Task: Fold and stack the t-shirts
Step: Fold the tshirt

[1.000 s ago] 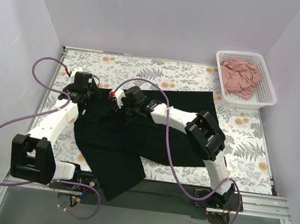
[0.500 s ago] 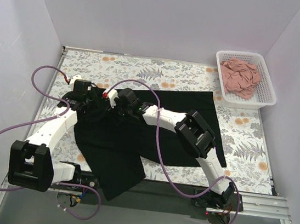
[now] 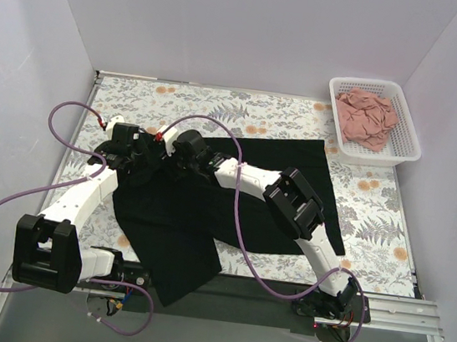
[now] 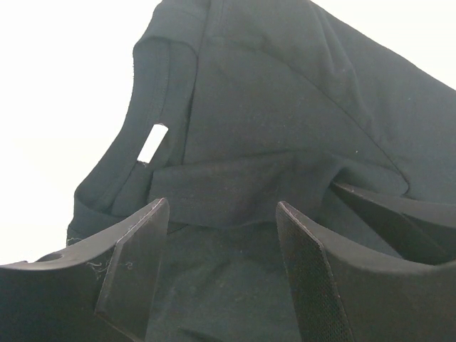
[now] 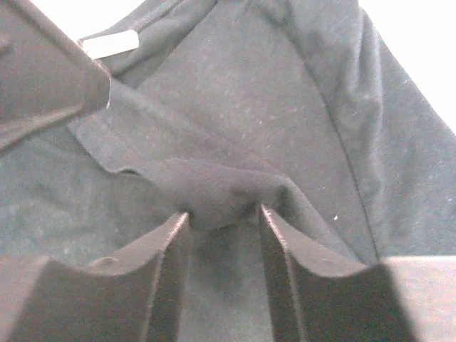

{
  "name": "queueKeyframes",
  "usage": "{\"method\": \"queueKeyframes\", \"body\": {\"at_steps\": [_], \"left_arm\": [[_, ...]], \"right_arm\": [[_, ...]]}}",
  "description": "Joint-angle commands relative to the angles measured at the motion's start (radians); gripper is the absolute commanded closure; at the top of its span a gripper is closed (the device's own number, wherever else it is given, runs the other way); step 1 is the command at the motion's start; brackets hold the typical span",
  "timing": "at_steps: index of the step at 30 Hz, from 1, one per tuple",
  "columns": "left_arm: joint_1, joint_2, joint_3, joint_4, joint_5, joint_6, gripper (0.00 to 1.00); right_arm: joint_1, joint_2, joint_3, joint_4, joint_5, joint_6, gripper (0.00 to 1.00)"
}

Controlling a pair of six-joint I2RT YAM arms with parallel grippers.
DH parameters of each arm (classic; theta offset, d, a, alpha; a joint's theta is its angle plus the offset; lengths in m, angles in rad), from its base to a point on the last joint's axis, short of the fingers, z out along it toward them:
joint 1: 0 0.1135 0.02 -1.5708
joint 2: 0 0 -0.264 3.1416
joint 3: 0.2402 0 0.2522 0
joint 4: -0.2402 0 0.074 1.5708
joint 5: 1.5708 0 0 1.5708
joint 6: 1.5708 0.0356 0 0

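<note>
The black t-shirt [image 3: 232, 205] lies spread on the table, its lower part hanging over the near edge. Its collar with a white label [image 4: 152, 142] is at the left. My left gripper [image 3: 147, 160] is open over the collar area, with cloth lying flat between its jaws [image 4: 222, 214]. My right gripper [image 3: 172, 153] is right beside it. Its jaws are partly apart, with a raised fold of black cloth [image 5: 221, 196] bunched between the fingertips [image 5: 222, 214]. The pink t-shirt [image 3: 369, 118] lies crumpled in the basket.
The white lattice basket [image 3: 408, 152] stands at the back right of the floral-patterned table [image 3: 375, 207]. Purple cables loop over both arms. The left gripper's finger [image 5: 43, 78] shows at the top left of the right wrist view. White walls close in the sides.
The right gripper has moved left along the shirt's top edge towards the collar. The left gripper has shifted a little towards the near edge, and the two are now close together.
</note>
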Motion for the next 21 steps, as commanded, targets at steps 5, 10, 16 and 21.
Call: {"method": "queueKeyframes", "body": {"at_steps": [5, 10, 16, 21], "left_arm": [[0.011, -0.026, -0.002, 0.014, -0.014, 0.001, 0.4], [0.012, -0.023, -0.004, 0.016, -0.003, -0.001, 0.4], [0.014, -0.011, -0.017, -0.021, -0.011, -0.051, 0.4], [0.04, 0.001, -0.034, -0.04, -0.002, -0.084, 0.4]], "right_arm": [[0.002, 0.031, 0.063, 0.051, 0.042, -0.015, 0.71], [0.004, 0.006, 0.043, 0.049, 0.027, -0.028, 0.87], [0.004, -0.034, 0.003, 0.046, 0.005, -0.051, 0.99], [0.004, -0.055, -0.01, 0.043, -0.015, -0.072, 0.99]]}}
